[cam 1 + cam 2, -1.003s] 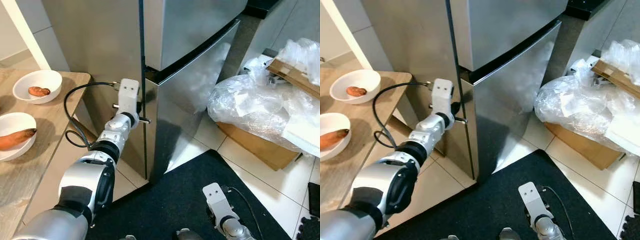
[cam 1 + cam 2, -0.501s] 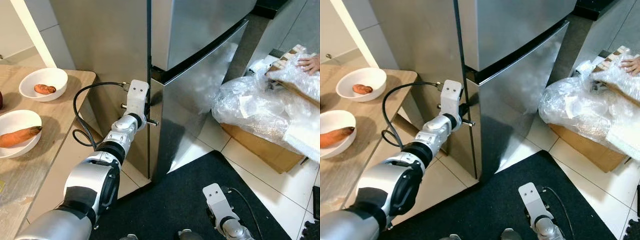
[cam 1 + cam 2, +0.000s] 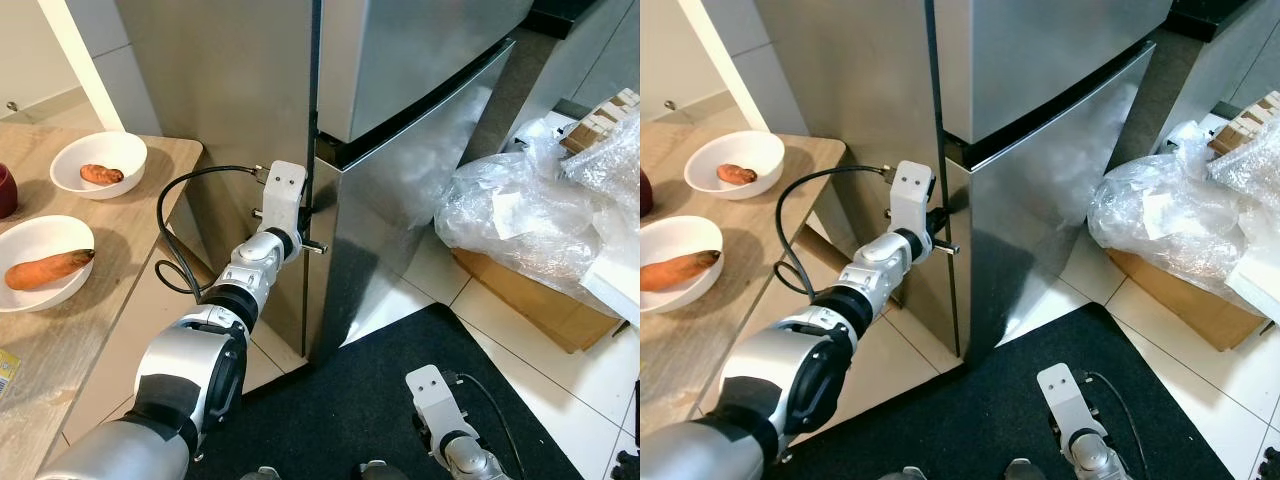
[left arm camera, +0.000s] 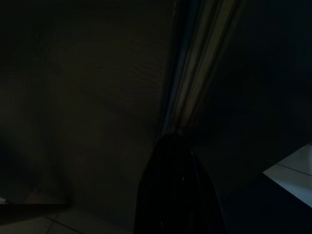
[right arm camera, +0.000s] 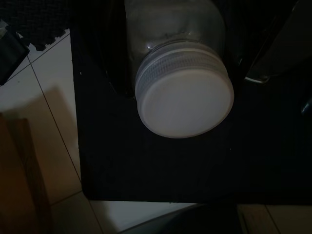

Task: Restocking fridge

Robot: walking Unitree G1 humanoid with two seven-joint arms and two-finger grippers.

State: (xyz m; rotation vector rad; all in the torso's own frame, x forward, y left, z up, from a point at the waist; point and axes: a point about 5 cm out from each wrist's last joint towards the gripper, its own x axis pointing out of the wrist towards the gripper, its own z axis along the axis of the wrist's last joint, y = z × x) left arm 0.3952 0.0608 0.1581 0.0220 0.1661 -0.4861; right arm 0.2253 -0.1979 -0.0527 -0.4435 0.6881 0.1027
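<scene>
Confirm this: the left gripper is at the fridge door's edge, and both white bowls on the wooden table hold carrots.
Yes. The left gripper is at the fridge door's edge, and both bowls hold a carrot; the left eye view shows a small reddish-brown one in the farther bowl.

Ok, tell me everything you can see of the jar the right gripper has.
The jar shows in the right wrist view, seen lid-first. It has a clear, glass-like body with a pale look inside, a ribbed white band at the neck and a smooth round white lid, screwed on. Dark fingers flank its sides, so the right gripper appears shut on it. It hangs above the black mat, with pale floor tiles beside it. Its lower part is too dark to make out.
</scene>
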